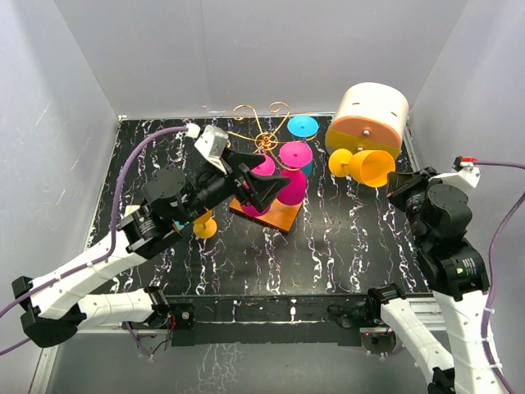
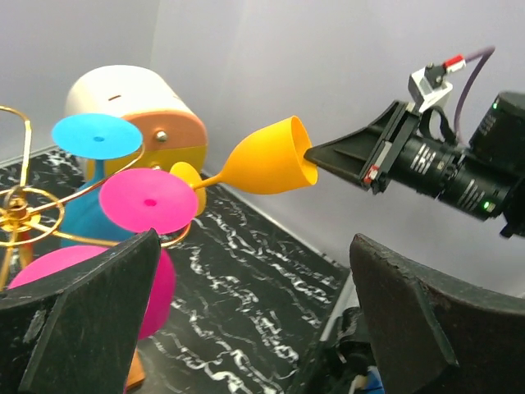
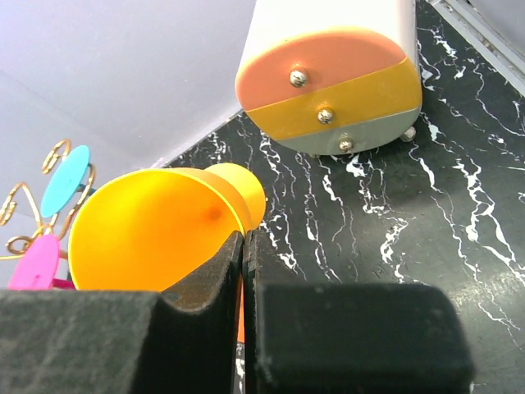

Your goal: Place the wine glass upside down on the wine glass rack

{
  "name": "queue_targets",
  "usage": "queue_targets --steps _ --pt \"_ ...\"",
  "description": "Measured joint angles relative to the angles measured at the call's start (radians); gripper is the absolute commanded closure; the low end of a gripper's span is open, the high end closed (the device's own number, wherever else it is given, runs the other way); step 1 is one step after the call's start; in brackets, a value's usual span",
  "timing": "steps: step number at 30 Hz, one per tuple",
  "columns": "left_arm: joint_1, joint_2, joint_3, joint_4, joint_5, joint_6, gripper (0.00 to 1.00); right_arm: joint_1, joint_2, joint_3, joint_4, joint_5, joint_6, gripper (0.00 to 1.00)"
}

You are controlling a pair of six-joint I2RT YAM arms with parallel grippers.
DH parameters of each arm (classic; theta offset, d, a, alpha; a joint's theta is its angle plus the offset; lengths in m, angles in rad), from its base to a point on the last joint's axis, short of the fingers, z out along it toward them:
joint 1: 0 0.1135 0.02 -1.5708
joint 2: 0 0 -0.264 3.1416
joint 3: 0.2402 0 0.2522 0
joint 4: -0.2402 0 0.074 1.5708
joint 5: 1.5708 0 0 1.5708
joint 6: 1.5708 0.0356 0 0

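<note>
**Yellow Glass Held Sideways by Its Rim, Short of the Rack**

On a black marbled desk (image 1: 344, 246) walled in white, two arms share one job. The left arm (image 1: 98, 263) reaches across to the wine glass rack (image 1: 261, 135), whose gold wire scrolls rise from an orange-brown wooden base (image 1: 283, 217). The right arm (image 1: 447, 246) stands well apart at the right edge. At the back right, a white, orange and yellow cylinder (image 1: 373, 111) lies on its side.

The rack carries several pink glasses (image 1: 294, 154) and a blue glass (image 1: 303, 125), each hung foot up and bowl down, which is the pose the task asks for. A second yellow glass (image 1: 205, 224) sits on the desk, partly hidden under the left arm.

The yellow wine glass (image 2: 262, 160) is in the air to the right of the rack, near the cylinder. It lies roughly level, with its foot toward the rack and its mouth toward the right arm. The right fingers (image 3: 205, 312) are pressed fully together on the rim, one inside the bowl and one outside. That pinch leaves the stem and foot bare, probably so they can be slid into a wire scroll or taken by the other arm.

The left fingers (image 2: 82, 320) are spread as wide as they go and grip nothing. They are by the rack and face the glass, apparently placed to receive or steady it.
</note>
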Motion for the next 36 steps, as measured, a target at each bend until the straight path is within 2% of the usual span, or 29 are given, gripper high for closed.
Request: queue_targets --steps 6,17,24,29,36 --pt "0.0 0.09 0.082 0.022 0.022 -0.156 0.03 0.0 -0.049 0.0 0.039 -0.018 0.03 1.0" --pt "0.0 0.309 0.241 0.097 0.043 -0.557 0.11 0.0 -0.085 0.049 0.234 -0.076 0.074 1.0" --pt "0.0 0.387 0.247 0.199 0.043 -0.719 0.11 0.0 -0.126 0.055 0.365 -0.127 0.096 1.0" --pt "0.0 0.454 0.303 0.282 0.056 -0.793 0.13 0.0 -0.13 0.05 0.436 -0.185 0.123 1.0" --pt "0.0 0.476 0.315 0.38 0.033 -0.874 0.31 0.0 -0.136 0.022 0.51 -0.269 0.151 1.0"
